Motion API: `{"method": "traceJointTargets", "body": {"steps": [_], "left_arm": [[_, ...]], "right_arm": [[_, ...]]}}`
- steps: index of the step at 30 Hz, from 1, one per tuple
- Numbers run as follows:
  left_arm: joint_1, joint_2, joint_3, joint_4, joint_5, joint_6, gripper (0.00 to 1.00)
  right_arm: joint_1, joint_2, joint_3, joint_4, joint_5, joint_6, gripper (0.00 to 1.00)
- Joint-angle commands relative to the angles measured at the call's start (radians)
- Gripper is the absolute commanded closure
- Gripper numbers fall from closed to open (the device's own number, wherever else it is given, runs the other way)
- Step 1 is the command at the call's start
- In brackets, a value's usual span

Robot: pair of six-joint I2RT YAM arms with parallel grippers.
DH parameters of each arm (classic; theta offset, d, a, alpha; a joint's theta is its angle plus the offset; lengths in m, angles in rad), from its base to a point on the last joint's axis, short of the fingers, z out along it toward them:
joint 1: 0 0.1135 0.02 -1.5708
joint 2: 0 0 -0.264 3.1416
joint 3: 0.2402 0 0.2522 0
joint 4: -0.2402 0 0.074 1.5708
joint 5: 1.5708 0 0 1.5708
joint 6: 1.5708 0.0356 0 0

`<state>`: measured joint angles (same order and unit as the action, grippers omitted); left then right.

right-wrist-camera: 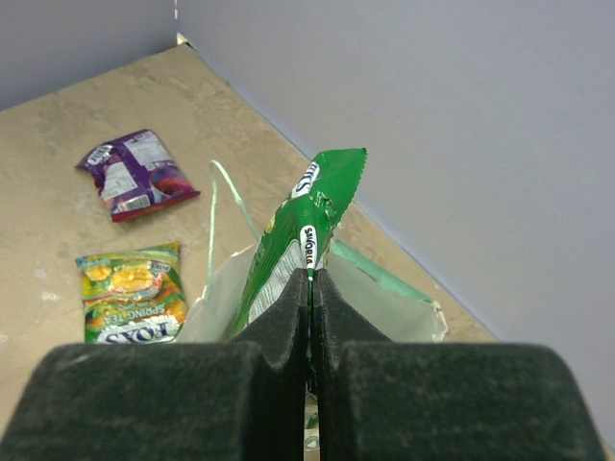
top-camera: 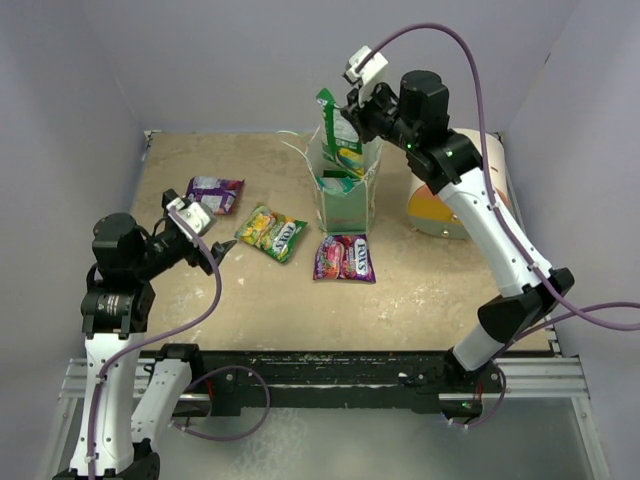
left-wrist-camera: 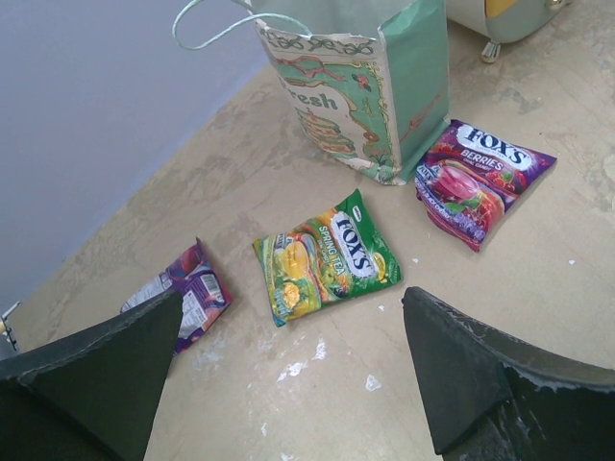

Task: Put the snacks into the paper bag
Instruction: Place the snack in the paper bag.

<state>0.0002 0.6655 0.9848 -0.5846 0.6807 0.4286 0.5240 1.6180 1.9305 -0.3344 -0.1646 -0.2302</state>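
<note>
Left gripper (top-camera: 213,255) agape, empty; right gripper (right-wrist-camera: 309,286) pinching green packet (right-wrist-camera: 317,202), seemingly over paper bag (top-camera: 345,205).

Probably a lab: plain grey booth walls (top-camera: 230,60).

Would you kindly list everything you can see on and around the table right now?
green packet: one, green, held upright over the paper bag's open top
paper bag: one, pale green and cream, standing at the far middle of the table
purple packet: one, purple, flat on the table to the left of the bag
green-yellow packet: one, green and yellow, flat, near-left of the bag
magenta packet: one, magenta, flat just in front of the bag
white cylinder: one, white with an orange-yellow face, right of the bag
table: one, beige
left gripper: one, black, open and empty, beside the green-yellow packet
right gripper: one, black, shut on the green packet
</note>
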Motion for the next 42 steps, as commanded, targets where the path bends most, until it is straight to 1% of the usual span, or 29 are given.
{"method": "traceJointTargets", "body": {"steps": [1,13,19,22,27,35,38,42], "left_arm": [[0.011,-0.008,-0.004,0.046,0.028,-0.009,0.01],[0.012,-0.023,-0.034,0.045,0.034,0.005,0.01],[0.012,-0.03,-0.045,0.048,0.042,0.009,0.01],[0.012,-0.03,-0.047,0.05,0.046,0.012,0.01],[0.012,-0.034,-0.052,0.05,0.048,0.013,0.01],[0.012,-0.029,-0.054,0.048,0.076,0.021,0.01],[0.012,-0.027,-0.056,0.047,0.08,0.021,0.01],[0.014,-0.035,-0.057,0.042,0.085,0.022,0.01]], "right_arm": [[-0.002,0.009,0.014,0.111,0.03,-0.066,1.0],[-0.002,0.074,-0.031,0.127,-0.012,-0.154,1.0],[-0.002,0.091,-0.074,0.136,0.029,-0.195,1.0],[-0.002,0.095,-0.098,0.182,0.059,-0.211,1.0],[-0.002,0.099,-0.129,0.202,0.064,-0.208,1.0],[-0.002,0.058,-0.239,0.283,0.072,-0.206,1.0],[-0.002,0.063,-0.247,0.286,0.083,-0.146,1.0],[-0.002,0.045,-0.312,0.339,0.09,-0.098,1.0]]}}
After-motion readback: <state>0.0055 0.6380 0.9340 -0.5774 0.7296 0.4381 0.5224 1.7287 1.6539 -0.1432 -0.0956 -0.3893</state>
